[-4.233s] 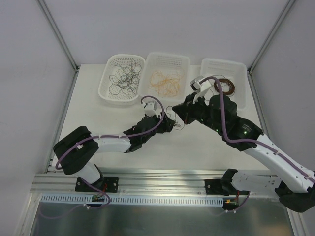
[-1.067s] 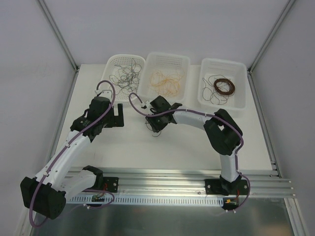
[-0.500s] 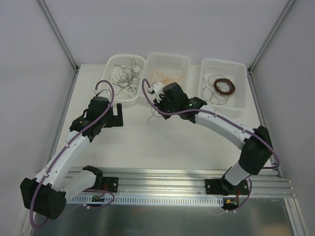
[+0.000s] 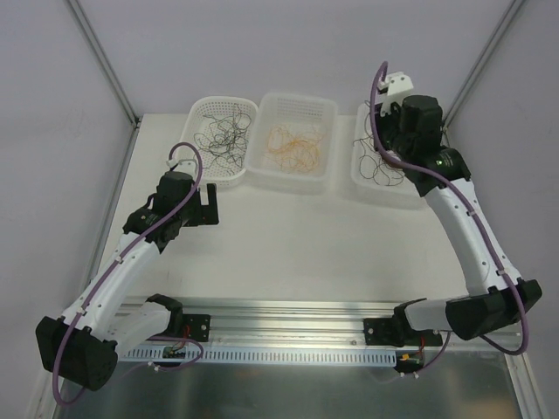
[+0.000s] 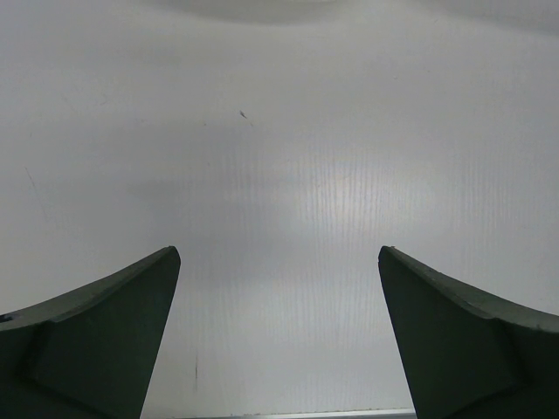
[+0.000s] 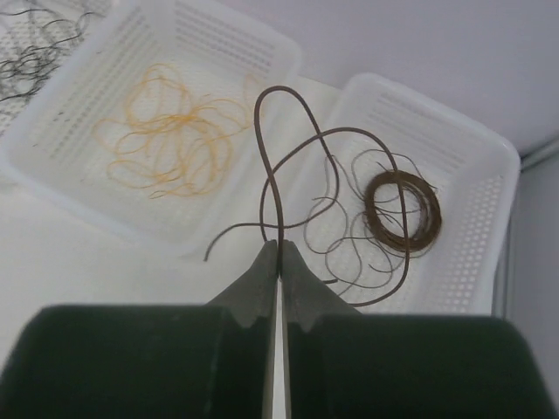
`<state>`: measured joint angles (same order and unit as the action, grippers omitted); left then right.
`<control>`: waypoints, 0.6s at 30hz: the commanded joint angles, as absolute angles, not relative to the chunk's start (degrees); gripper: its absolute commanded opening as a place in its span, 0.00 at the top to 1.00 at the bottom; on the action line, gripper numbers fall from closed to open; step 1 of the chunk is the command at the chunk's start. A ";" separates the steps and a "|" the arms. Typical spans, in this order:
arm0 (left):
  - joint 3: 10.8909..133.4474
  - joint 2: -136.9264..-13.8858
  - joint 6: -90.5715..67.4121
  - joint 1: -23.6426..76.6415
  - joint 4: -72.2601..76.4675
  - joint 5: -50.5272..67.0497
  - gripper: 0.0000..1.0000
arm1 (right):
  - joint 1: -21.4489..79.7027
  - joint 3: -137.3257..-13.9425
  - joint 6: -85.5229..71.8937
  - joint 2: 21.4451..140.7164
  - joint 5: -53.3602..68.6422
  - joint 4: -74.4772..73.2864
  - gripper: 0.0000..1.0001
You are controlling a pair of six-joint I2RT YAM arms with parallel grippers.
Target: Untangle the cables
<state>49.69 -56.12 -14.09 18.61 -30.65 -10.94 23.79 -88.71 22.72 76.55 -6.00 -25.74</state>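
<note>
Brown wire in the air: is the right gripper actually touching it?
Touching. The right wrist view shows the brown wire pinched in the shut right gripper, with no gap between them, its loops rising from the tip.

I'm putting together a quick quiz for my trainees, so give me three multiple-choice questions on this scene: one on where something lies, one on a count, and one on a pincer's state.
1. Which basket holds the orange cables?
A. left
B. middle
C. right

2. How many white baskets are there?
A. two
B. three
C. four

3. The right pincer is:
A. wide open
B. shut on nothing
C. shut on a brown cable

Answers:
1. B: the orange loops lie in the middle basket.
2. B: three stand side by side in the top view.
3. C: the wrist view shows the closed fingertips pinching the strand, which loops up from between them.
</note>
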 commanded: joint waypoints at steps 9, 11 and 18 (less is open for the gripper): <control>49.13 -54.49 -13.27 17.67 -29.36 -11.07 0.01 | 2.65 -91.66 14.77 93.06 -1.23 -19.77 0.83; 49.04 -54.49 -13.27 17.67 -29.18 -11.34 0.01 | 1.94 -94.20 13.54 97.54 -0.97 -20.65 0.62; 49.13 -54.93 -13.18 17.58 -29.27 -10.72 0.01 | 1.41 -88.62 10.64 94.85 2.02 -19.96 0.11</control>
